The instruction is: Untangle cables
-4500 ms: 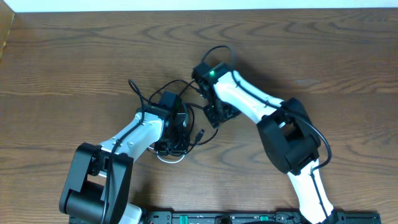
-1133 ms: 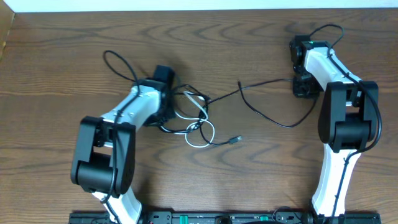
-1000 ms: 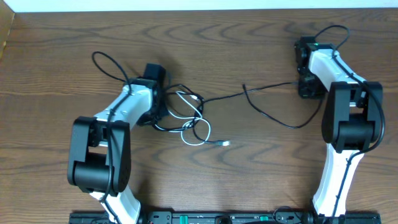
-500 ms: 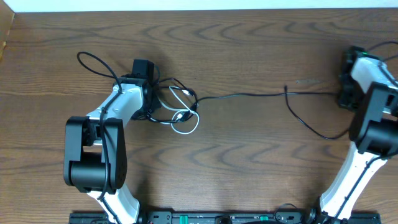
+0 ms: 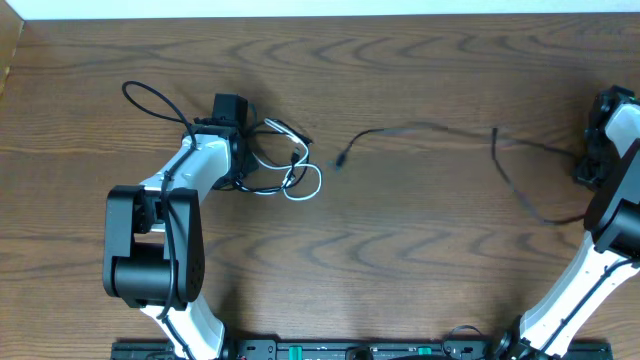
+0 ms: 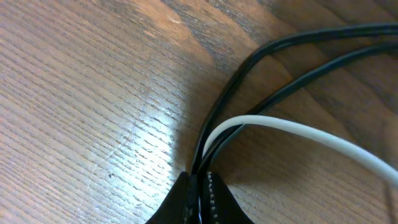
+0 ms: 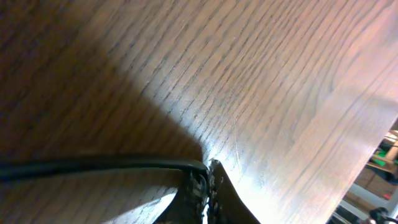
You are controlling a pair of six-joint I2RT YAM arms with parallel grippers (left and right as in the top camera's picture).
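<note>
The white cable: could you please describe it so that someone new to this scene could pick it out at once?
On the wooden table's left half, the left arm reaches in. A small tangle of thin cords lies just right of its wrist. The white cable is the only pale strand there; the others are black.

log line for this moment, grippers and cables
left gripper: shut on white cable | right gripper: shut on black cable | black cable's plug end: clear of white cable
</note>
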